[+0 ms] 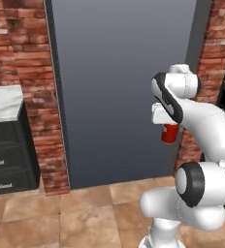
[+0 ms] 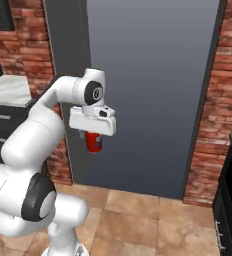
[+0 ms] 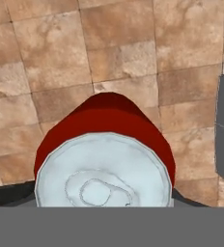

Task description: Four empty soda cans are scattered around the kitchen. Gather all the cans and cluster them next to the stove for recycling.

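The jaws (image 2: 93,136) held the red soda can (image 2: 93,142) upright in the air, high above the terracotta floor (image 1: 61,213), in front of the tall grey panel (image 1: 114,72) between brick walls (image 1: 29,63).

Tall grey panel (image 1: 114,92) between brick walls (image 1: 34,97); tile floor (image 3: 109,53).

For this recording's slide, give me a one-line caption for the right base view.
Gripper carries a red soda can upright above the tile floor, before a tall grey panel.

The red can (image 1: 170,133) is half hidden behind the hand; its grip cannot be seen.
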